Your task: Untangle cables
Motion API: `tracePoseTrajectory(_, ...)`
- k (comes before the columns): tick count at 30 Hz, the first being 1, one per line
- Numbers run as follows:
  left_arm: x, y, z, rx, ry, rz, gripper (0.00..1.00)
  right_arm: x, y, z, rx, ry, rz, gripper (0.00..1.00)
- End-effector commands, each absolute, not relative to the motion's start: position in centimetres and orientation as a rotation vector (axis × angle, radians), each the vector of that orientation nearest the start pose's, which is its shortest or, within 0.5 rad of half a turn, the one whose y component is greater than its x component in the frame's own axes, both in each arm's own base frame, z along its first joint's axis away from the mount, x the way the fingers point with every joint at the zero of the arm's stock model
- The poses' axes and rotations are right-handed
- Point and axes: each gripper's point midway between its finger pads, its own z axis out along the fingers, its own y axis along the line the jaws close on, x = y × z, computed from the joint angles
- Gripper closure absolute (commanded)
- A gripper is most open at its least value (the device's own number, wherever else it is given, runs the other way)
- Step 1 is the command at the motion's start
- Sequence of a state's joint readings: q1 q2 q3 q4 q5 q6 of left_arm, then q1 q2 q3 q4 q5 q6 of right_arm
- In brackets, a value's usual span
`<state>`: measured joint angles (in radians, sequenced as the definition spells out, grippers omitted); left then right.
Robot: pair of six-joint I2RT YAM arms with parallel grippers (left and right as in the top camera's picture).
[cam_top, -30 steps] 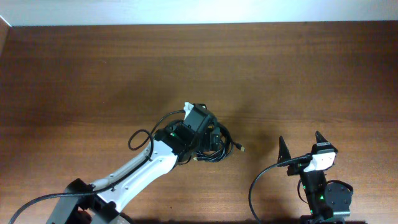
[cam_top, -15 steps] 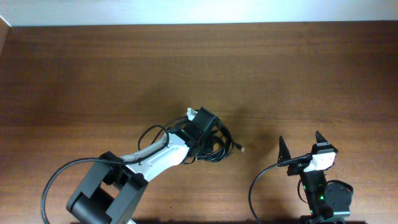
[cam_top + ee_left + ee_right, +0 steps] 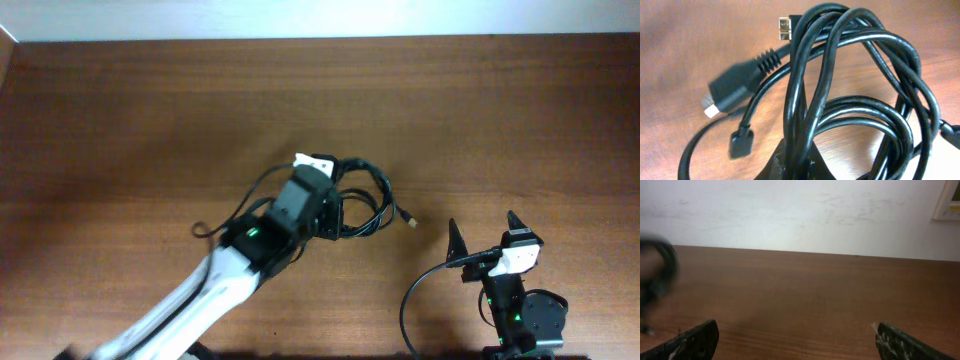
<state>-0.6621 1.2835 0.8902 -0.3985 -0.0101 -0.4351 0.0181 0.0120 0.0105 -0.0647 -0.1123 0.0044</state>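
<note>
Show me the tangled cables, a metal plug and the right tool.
cables point(image 3: 792, 115): left wrist view, upright strands
metal plug point(image 3: 784, 27): left wrist view, shiny tip
right tool point(image 3: 481, 218): overhead view, midway between fingertips

My white-shelled, black-jointed left arm point(image 3: 225, 275) stretches diagonally from the lower-left corner toward the middle, and its lower part is blurred. Its dark two-finger left gripper point(image 3: 335, 212) is clamped low on the thin black cables point(image 3: 840, 115), with my fingers point(image 3: 790, 167) barely showing beneath them. My compact black right arm point(image 3: 515, 300) sits folded at the lower right. Its pointed black right gripper point(image 3: 482, 228) is spread wide and holds nothing, the fingertips point(image 3: 700, 337) well apart.
</note>
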Motion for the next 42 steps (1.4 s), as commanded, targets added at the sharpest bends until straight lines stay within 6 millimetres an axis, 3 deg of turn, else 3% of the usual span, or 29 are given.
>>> tracePoseTrajectory(1, 27.6, -22.3, 22.4, 0.407, 2.180, -0.581, 1.00, 24.5, 2.0, 15.7, -0.072, 1.643, 0.103, 0.01)
tracePoseTrajectory(4, 25.2, -21.7, 27.3, 0.653, 1.948, -0.551, 1.00, 24.5, 2.0, 15.7, -0.072, 1.643, 0.103, 0.01)
tracePoseTrajectory(7, 19.6, -24.7, 29.9, 1.026, 1.705, -0.785, 1.00, 24.5, 2.0, 15.7, -0.072, 1.642, 0.104, 0.01)
tracePoseTrajectory(8, 19.1, -24.6, 30.4, 1.041, 1.677, -0.794, 1.00, 24.5, 2.0, 15.8, -0.070, 1.641, 0.102, 0.01)
tracePoseTrajectory(11, 18.0, -24.7, 30.6, 1.096, 1.640, -0.819, 1.00, 24.1, 4.5, 16.1, 0.223, 1.647, 0.602, 0.01)
tracePoseTrajectory(12, 17.9, -24.7, 30.6, 1.096, 1.641, -0.819, 1.00, 23.8, 5.6, 16.5, 0.224, 1.641, 0.707, 0.01)
tracePoseTrajectory(14, 17.0, -25.0, 30.7, 1.168, 1.586, -0.844, 1.00, 22.9, 7.8, 18.3, 0.085, 1.598, 0.814, 0.01)
tracePoseTrajectory(18, 14.7, -25.8, 31.3, 1.295, 1.460, -0.929, 1.00, 20.3, 9.8, 24.3, -0.088, 1.502, 0.898, 0.01)
tracePoseTrajectory(23, 14.9, -25.8, 32.2, 1.279, 1.428, -0.937, 1.00, 18.3, 10.0, 27.6, -0.118, 1.557, 0.871, 0.01)
tracePoseTrajectory(26, 17.2, -24.1, 32.6, 1.161, 1.508, -0.933, 1.00, 18.1, 10.0, 28.0, -0.150, 1.663, 0.812, 0.01)
tracePoseTrajectory(29, 18.9, -21.2, 33.3, 1.112, 1.489, -0.954, 1.00, 17.8, 11.7, 29.4, -0.261, 1.727, 0.898, 0.01)
tracePoseTrajectory(31, 18.4, -20.0, 33.7, 1.131, 1.442, -1.035, 1.00, 16.6, 13.6, 31.1, -0.429, 1.691, 0.992, 0.01)
tracePoseTrajectory(32, 18.4, -19.9, 33.1, 1.144, 1.456, -1.037, 1.00, 16.0, 14.2, 31.8, -0.495, 1.651, 1.030, 0.01)
tracePoseTrajectory(34, 18.8, -20.0, 31.6, 1.141, 1.520, -1.073, 1.00, 15.2, 14.8, 33.5, -0.582, 1.562, 1.051, 0.01)
tracePoseTrajectory(37, 19.7, -20.4, 30.4, 1.142, 1.554, -1.141, 1.00, 15.1, 14.9, 33.9, -0.566, 1.561, 1.085, 0.01)
tracePoseTrajectory(42, 17.3, -23.0, 30.6, 1.277, 1.447, -1.278, 1.00, 15.0, 15.0, 33.9, -0.570, 1.560, 1.087, 0.01)
